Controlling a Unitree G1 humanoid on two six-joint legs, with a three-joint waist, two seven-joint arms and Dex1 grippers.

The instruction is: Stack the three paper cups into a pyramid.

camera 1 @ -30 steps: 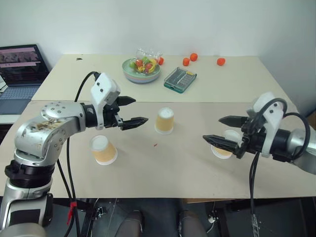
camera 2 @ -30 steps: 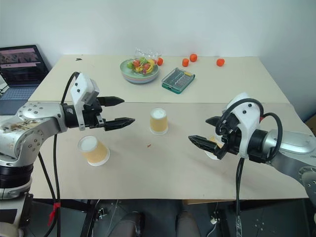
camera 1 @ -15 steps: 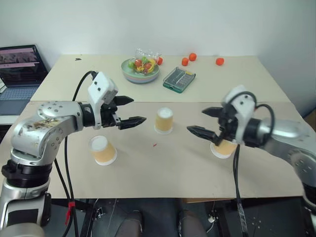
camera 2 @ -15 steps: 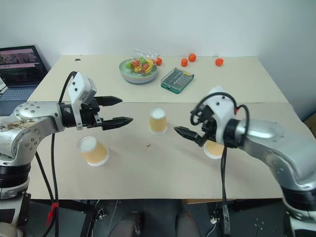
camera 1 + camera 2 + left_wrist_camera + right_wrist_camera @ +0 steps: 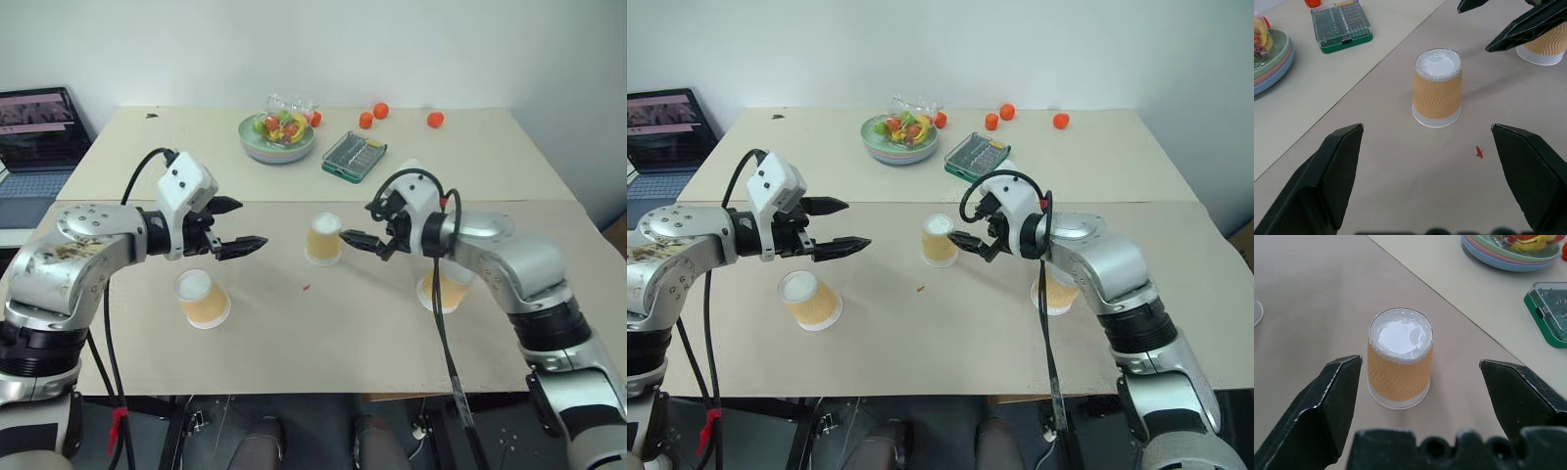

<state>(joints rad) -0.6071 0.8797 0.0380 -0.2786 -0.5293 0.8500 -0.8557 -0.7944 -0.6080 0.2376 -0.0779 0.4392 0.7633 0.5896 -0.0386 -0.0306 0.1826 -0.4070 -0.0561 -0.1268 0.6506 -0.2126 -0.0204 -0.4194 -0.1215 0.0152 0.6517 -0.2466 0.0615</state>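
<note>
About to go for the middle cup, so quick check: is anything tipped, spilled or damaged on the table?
Nothing stands out. All three cups stand upside down and intact: the middle cup, the left cup and the right cup. Only oddity: a tiny red speck on the table.

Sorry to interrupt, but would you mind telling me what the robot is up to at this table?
It is working with three upside-down paper cups, none stacked yet. The right hand, open, is next to the middle cup, which sits between its fingers in the wrist view. The left hand is open over the table, holding nothing. The left cup and the right cup stand apart.
</note>
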